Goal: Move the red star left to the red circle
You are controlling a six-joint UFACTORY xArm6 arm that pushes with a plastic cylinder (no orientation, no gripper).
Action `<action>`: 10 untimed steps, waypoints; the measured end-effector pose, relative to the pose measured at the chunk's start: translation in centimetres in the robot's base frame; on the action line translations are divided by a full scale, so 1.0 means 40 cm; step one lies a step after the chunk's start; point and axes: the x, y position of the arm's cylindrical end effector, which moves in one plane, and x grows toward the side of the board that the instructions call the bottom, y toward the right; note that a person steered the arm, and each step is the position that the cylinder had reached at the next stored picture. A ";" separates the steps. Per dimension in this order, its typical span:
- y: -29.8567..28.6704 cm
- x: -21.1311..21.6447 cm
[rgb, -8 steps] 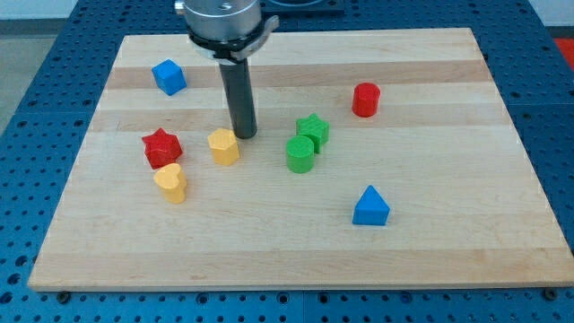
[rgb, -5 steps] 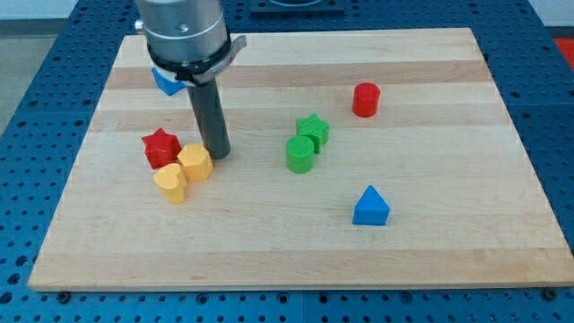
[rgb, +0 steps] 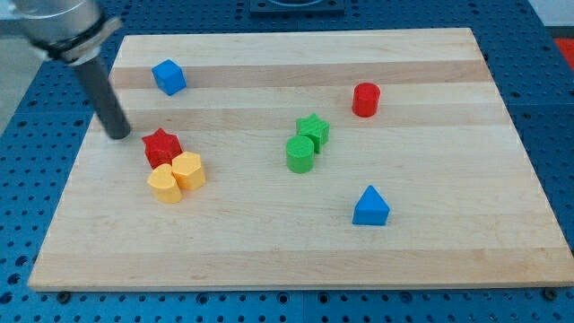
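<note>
With no claw to judge, my tip [rgb: 118,135] at the red star's [rgb: 161,146] ten o'clock should push it steadily toward the red circle [rgb: 365,99] at three o'clock.

Just the one camera on my end, looking down at the wooden board [rgb: 296,260] from above and in front, tilted so the far edge sits at the view's top. It's close enough that the board nearly fills the frame, with blue perforated table [rgb: 27,179] showing round the edges. My rod comes in from the view's top left.
</note>
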 end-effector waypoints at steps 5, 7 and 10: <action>0.435 -0.100; 0.461 -0.226; 0.701 -0.178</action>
